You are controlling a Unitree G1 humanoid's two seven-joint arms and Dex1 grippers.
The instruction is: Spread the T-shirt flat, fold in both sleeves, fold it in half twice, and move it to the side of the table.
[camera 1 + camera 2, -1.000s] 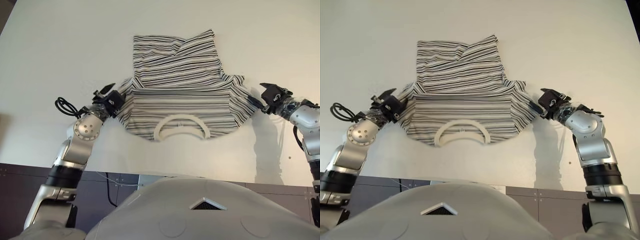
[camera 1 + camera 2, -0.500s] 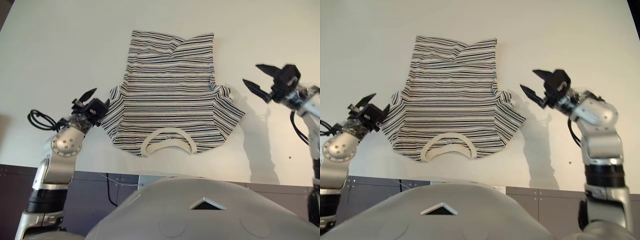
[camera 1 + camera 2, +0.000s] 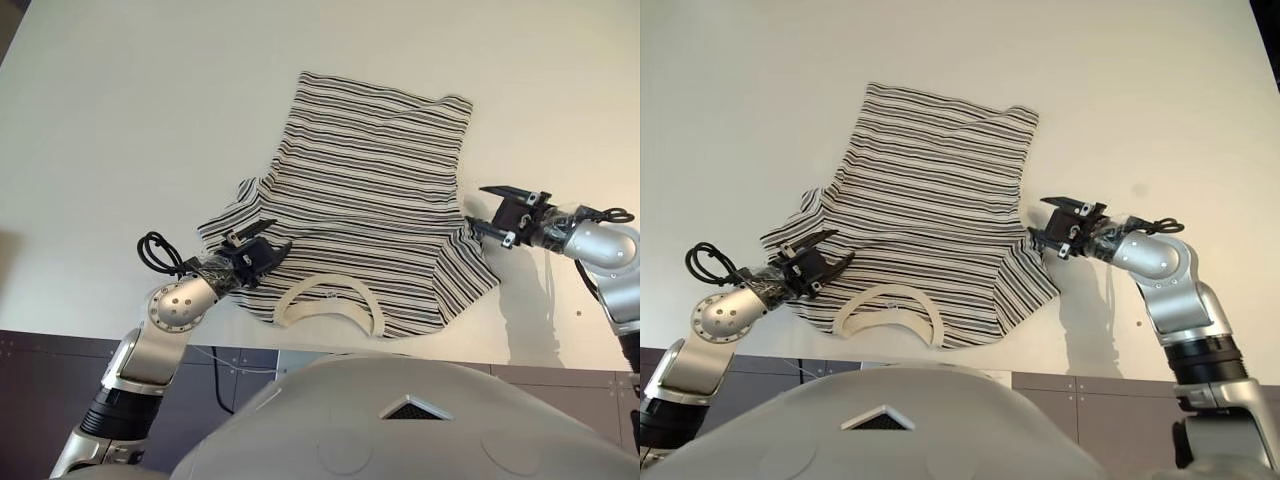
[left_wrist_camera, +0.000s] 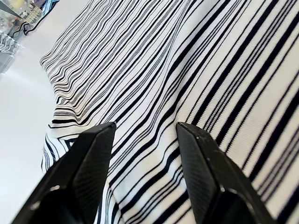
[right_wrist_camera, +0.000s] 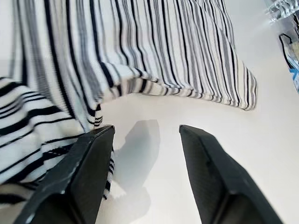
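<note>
Black left fingers [image 4: 88, 168] apart above striped T-shirt [image 3: 370, 200], cream collar [image 3: 322, 288] nearby.

Head stereo pair looks steeply down on the black-and-white striped T-shirt [image 3: 370, 190]; both wrist cameras sit close over its fabric.

A: What sits below the near edge of the table [image 3: 120, 120]?
B: Dark panels [image 3: 40, 350] dotted with small screws, and a black cable [image 3: 216, 380] hanging across them.
A: Anything else?
B: A tiny dark speck [image 3: 578, 313] on the white top. Some far-off clutter [image 4: 18, 9], too blurred to name.
</note>
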